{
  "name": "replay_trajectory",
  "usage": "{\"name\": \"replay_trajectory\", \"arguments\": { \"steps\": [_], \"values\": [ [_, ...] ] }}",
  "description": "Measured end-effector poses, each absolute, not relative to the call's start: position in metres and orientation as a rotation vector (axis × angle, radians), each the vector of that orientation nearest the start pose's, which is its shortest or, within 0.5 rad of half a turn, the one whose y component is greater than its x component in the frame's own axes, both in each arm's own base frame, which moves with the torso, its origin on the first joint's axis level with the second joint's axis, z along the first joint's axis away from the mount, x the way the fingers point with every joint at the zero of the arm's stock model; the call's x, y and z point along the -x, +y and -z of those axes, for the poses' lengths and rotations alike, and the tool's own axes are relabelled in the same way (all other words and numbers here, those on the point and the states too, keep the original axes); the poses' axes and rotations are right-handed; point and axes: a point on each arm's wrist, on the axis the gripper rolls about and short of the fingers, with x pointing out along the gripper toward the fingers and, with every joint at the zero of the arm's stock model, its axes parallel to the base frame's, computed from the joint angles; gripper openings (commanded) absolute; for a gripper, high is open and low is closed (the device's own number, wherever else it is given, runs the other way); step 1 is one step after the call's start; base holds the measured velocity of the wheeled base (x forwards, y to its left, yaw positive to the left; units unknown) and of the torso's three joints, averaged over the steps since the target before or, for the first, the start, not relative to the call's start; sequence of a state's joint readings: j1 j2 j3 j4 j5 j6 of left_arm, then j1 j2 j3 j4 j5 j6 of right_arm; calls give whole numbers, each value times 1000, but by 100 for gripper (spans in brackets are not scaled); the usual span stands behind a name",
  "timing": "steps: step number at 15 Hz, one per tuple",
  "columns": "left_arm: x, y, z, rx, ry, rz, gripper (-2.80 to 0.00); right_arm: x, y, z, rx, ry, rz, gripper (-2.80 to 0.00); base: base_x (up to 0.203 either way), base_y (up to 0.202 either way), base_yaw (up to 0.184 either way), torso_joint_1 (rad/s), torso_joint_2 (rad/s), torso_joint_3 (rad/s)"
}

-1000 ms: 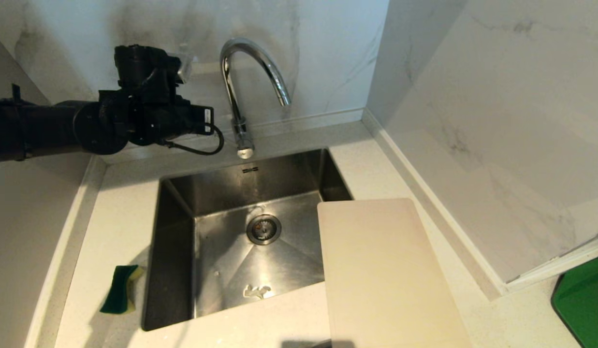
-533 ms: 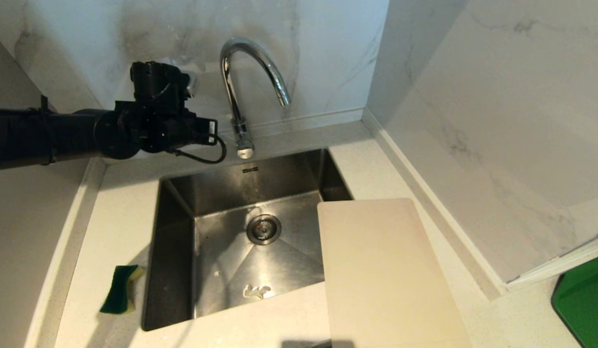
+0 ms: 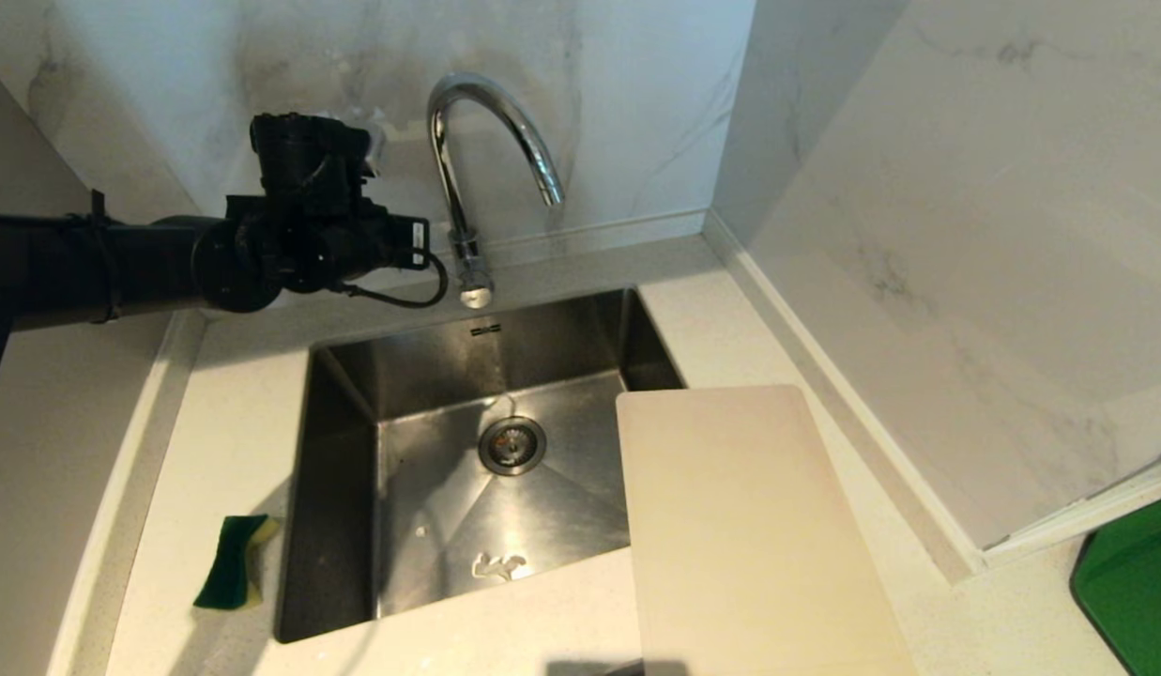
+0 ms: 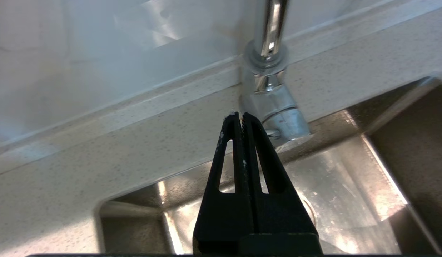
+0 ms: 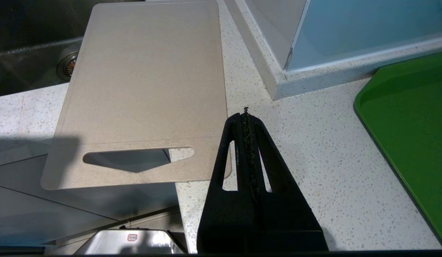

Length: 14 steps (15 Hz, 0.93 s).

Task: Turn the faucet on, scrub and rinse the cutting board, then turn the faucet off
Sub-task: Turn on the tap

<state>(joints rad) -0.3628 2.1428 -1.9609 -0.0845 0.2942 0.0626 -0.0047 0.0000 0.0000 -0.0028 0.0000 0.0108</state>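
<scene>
The left gripper [image 4: 241,116], jaws pressed together, has slid right since a second ago and now sits just beside the base of the faucet [image 3: 467,169]. The cutting board [image 3: 744,526] lies unmoved at the sink's [image 3: 336,488] right edge, overhanging the basin. The right gripper [image 5: 246,116], jaws together, hangs near the board's slot end.

In the head view the left gripper [image 4: 241,116] is hidden behind its own black wrist, and the board [image 3: 749,526] runs off the bottom edge, so its slot end is cut off there. The green tray [image 3: 1134,591] is clipped at the corner. In the left wrist view the faucet [image 4: 269,82] loses its spout past the edge, and its lever cannot be made out.
</scene>
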Motion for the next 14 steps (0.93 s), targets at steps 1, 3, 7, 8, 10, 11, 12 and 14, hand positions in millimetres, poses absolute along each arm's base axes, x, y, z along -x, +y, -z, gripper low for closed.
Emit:
{"name": "replay_trajectory", "arguments": {
  "steps": [1,3,7,8,10,11,12,14],
  "values": [
    [-421,-156,-285,-94,89,75,-280,23,0,-76,-11,-3,5,-280,0,0,0,0,0,0],
    [-420,-160,-285,-91,88,69,-280,23,0,-76,-11,-3,5,-280,0,0,0,0,0,0],
    [-414,-173,-286,-88,85,56,-280,23,0,-76,-10,-3,5,-280,0,0,0,0,0,0],
    [-413,-176,-285,-79,86,52,-280,23,0,-76,-10,-3,5,-280,0,0,0,0,0,0],
    [-412,-183,-281,-66,90,9,-280,23,0,-76,-10,-3,5,-280,0,0,0,0,0,0],
    [-412,-187,-281,-52,80,-3,-280,23,0,-76,-11,-3,5,-280,0,0,0,0,0,0],
    [-412,-189,-282,-25,63,-15,-280,23,0,-76,-10,-2,5,-280,0,0,0,0,0,0],
    [-414,-192,-283,83,17,-27,-280,23,0,-76,-11,-2,5,-280,0,0,0,0,0,0]
  ]
}}
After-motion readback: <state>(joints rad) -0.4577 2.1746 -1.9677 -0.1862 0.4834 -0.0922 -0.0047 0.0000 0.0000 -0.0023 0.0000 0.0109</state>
